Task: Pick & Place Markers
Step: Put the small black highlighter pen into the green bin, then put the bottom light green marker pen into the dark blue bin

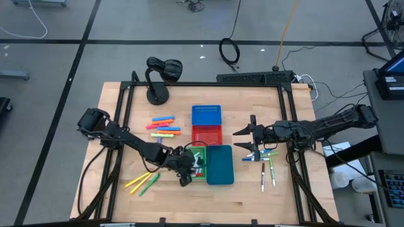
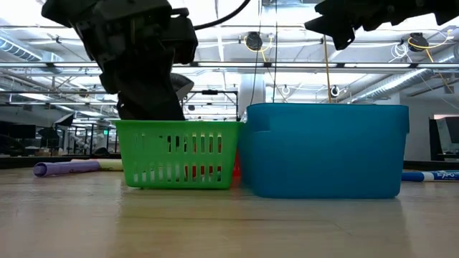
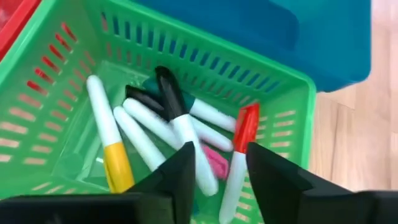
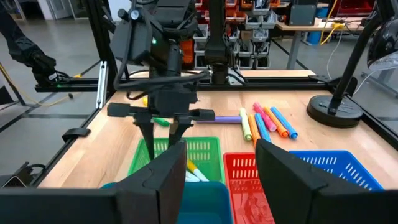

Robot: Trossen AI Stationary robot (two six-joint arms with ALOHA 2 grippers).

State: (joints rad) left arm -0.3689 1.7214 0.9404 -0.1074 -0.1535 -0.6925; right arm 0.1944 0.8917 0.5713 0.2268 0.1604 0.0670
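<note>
Here, markers [image 3: 180, 127] below left gripper [image 3: 221, 171], binned

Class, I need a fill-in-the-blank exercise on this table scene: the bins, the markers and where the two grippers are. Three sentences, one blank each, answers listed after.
1. The left gripper hangs over the ______ basket, which holds several markers.
2. Beside that basket stands a solid-walled teal bin; the slotted blue basket sits next to the ______ basket.
3. The right gripper, jaws ______, holds nothing.

Missing words: green; red; open
</note>
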